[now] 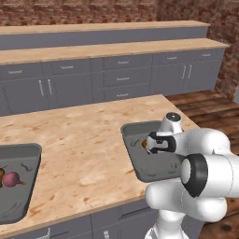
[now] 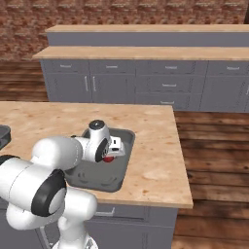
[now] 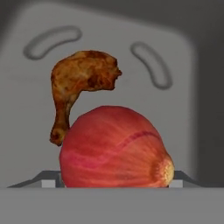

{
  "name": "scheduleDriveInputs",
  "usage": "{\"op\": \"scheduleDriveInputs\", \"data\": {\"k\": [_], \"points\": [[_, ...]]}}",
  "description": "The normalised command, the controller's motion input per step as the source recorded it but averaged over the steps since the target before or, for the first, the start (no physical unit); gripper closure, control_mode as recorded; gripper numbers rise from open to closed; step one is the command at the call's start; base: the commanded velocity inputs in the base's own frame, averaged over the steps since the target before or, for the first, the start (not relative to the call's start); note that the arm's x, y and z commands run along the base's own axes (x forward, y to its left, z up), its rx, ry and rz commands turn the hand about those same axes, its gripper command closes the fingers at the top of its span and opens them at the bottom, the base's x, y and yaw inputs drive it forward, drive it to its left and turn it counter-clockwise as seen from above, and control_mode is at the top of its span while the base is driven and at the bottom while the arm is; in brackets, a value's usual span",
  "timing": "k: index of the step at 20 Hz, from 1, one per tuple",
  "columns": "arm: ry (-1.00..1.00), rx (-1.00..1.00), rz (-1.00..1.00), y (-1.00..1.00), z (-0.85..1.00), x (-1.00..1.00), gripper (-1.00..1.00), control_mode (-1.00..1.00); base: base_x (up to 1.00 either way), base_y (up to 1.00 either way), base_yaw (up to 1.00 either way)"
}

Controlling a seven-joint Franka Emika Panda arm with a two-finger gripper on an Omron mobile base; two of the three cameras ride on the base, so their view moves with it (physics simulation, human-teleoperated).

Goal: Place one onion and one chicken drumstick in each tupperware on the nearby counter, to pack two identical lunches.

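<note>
In the hand view a red onion (image 3: 114,148) fills bottom center, sitting right between my gripper (image 3: 113,180) tips at the bottom edge. Jaws spread wide on either side of it; I can't tell if the pads touch it. A chicken drumstick (image 3: 78,85) lies upper left, just behind the onion, on the grey tupperware (image 3: 192,87) floor. Second tupperware (image 1: 28,154), at the left edge of the left base view, holds the other onion (image 1: 14,179), on the counter (image 1: 84,140).

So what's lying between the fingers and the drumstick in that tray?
The red onion, seen in the hand view: it sits right at the fingers, with the drumstick beyond it on the tray floor.
</note>
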Motion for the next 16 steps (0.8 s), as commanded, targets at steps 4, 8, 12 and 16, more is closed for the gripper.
{"op": "scheduleDriveInputs", "data": {"k": [4,8,12,16], "points": [[0.0,0.0,0.0,-0.09,0.0,0.0,-1.0,-1.0,0.0,0.0,0.0],[0.0,0.0,0.0,-0.02,0.0,0.0,-1.0,-1.0,0.0,0.0,0.0],[-0.01,0.0,0.0,0.0,0.0,0.17,-1.0,-1.0,0.0,0.0,0.0],[0.0,0.0,0.0,0.0,0.22,-0.19,-1.0,-1.0,0.0,0.0,0.0]]}}
